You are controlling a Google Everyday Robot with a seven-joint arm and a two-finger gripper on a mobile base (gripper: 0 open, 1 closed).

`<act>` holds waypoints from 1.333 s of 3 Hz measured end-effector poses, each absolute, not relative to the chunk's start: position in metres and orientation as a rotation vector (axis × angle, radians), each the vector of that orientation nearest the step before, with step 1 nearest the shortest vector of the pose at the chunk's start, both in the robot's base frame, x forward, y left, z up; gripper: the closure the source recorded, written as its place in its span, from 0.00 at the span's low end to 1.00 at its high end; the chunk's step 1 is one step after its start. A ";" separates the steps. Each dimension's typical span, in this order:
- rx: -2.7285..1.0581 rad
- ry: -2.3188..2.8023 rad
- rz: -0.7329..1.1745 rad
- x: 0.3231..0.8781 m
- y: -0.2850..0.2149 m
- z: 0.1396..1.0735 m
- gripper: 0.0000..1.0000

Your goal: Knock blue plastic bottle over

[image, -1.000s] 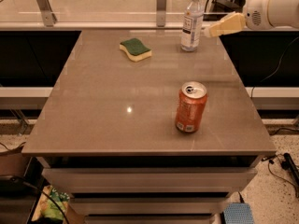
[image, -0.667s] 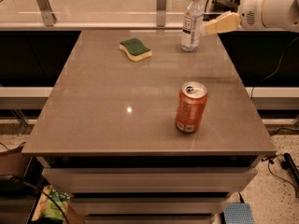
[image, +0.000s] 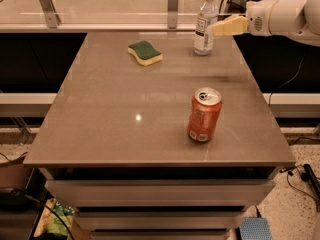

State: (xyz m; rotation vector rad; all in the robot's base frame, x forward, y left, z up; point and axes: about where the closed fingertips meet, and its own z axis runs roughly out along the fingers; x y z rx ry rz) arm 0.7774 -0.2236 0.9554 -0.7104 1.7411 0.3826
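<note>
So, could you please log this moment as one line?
pincer beside blue plastic bottle, label height | bottle upright | can, sponge apart

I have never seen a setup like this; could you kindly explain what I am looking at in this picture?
The white arm entering from the picture's right belongs to a mobile robot; the tan gripper is the hand at its end. A single camera looks down on the brown table from its near side. On it stand a blue plastic bottle, upright near the far edge, and an orange soda can nearer us; a green sponge lies flat. The gripper sits right beside the bottle's label and appears to hold nothing.
</note>
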 end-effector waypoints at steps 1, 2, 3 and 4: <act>-0.697 1.739 0.421 0.790 -0.216 0.944 0.00; -0.697 1.761 0.463 0.812 -0.199 0.931 0.00; -0.705 1.762 0.477 0.820 -0.189 0.928 0.00; -0.710 1.763 0.499 0.828 -0.179 0.924 0.00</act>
